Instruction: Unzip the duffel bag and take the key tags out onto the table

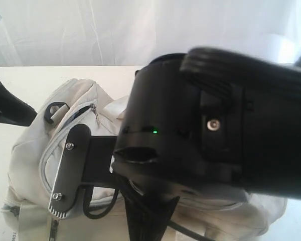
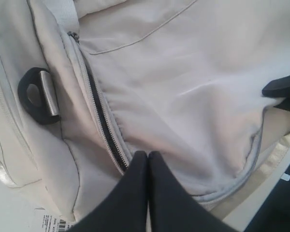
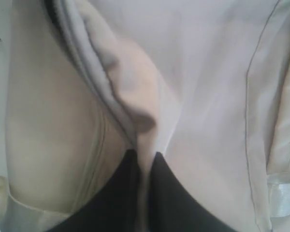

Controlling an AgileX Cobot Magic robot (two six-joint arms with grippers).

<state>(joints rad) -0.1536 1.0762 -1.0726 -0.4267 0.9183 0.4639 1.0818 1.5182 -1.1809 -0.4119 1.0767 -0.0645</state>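
Note:
The cream duffel bag [image 1: 32, 150] lies on the white table [image 1: 20, 75]. In the left wrist view my left gripper [image 2: 148, 154] is shut right at the lower end of the parted grey zipper [image 2: 104, 125]. The pull itself is at the zipper's upper end, and dark lining shows in the slit. My right gripper [image 3: 144, 157] is shut on a raised fold of the duffel bag's fabric [image 3: 135, 96] beside the zipper edge. The key tags are out of view. A black arm [image 1: 215, 130] close to the exterior camera hides my right gripper there.
A black D-ring [image 2: 38, 94] sits on the bag beside the zipper. A barcode label [image 2: 55, 223] lies at the bag's edge on the table [image 2: 9, 212]. Another black arm part [image 1: 7, 108] enters from the left. White curtains hang behind the table.

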